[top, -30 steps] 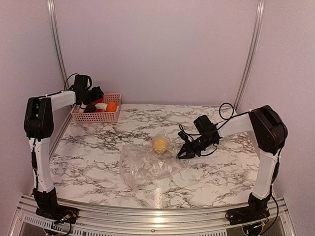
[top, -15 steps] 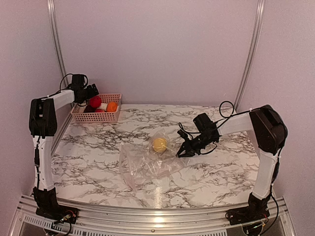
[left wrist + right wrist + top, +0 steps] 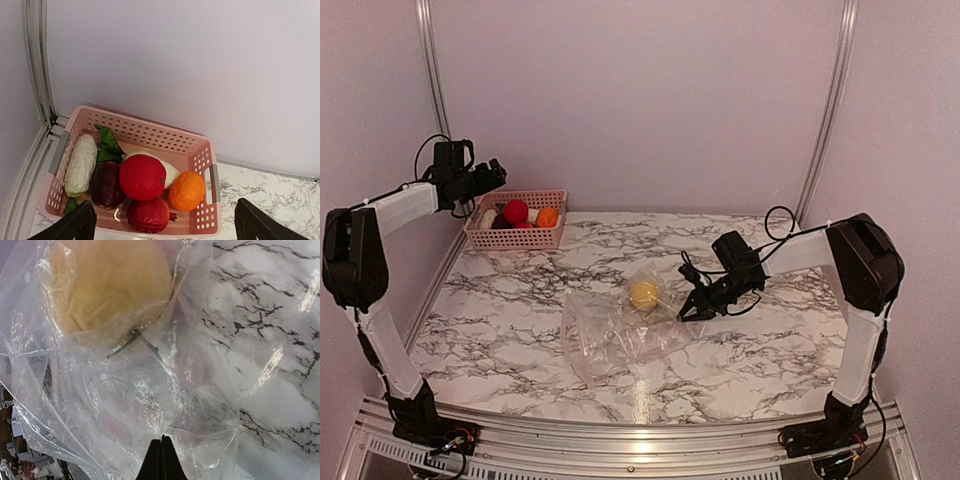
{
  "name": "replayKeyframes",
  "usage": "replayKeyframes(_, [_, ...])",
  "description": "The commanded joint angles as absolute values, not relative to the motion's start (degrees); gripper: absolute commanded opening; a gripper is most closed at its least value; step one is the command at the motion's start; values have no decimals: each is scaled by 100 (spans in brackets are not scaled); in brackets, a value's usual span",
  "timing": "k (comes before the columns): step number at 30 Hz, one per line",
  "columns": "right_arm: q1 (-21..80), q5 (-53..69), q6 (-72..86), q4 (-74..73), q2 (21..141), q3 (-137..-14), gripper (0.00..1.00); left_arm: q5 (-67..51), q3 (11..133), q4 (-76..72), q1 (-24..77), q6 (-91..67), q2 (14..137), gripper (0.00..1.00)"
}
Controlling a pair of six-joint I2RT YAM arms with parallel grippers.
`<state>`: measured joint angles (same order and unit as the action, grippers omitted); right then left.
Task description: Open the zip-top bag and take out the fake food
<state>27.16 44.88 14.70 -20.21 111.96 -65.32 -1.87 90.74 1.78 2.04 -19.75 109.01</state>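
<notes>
The clear zip-top bag (image 3: 620, 335) lies crumpled in the middle of the table with one yellow toy fruit (image 3: 644, 294) inside it. My right gripper (image 3: 692, 312) is shut on the bag's right edge; in the right wrist view its fingertips (image 3: 161, 450) pinch the plastic (image 3: 125, 405) below the yellow fruit (image 3: 107, 287). My left gripper (image 3: 490, 172) is open and empty, raised above the pink basket (image 3: 516, 238). In the left wrist view the basket (image 3: 200, 156) holds a red fruit (image 3: 142, 176), an orange one (image 3: 186, 190), a dark red one (image 3: 148, 215), a dark purple one (image 3: 105, 184), a white one (image 3: 80, 164) and green leaves.
The basket stands in the back left corner against the wall and the metal frame post (image 3: 432, 70). The marble table (image 3: 770, 350) stretches right and front of the bag. A black cable (image 3: 778, 222) loops behind the right arm.
My left gripper has risen from just above the basket and pulled back to the left, leaving a red fruit in the basket. The right gripper has stayed on the bag.
</notes>
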Motion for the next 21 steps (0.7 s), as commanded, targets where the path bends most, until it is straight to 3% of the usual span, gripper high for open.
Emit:
replayKeyframes(1, [2751, 4563, 1228, -2047, 11060, -6528, 0, -405, 7739, -846, 181, -2111, 9468, 99])
replayKeyframes(7, [2785, 4696, 1165, -1988, 10993, -6409, 0, -1296, 7464, 571, 244, -2069, 8787, 99])
replayKeyframes(18, [3140, 4860, 1451, -1614, 10706, -5823, 0, -2285, 5414, 757, 1327, -2540, 7875, 99])
replayKeyframes(21, [3155, 4911, 1536, -1547, 10558, -5663, 11, -2467, 5024, 591, 1596, -2759, 7794, 99])
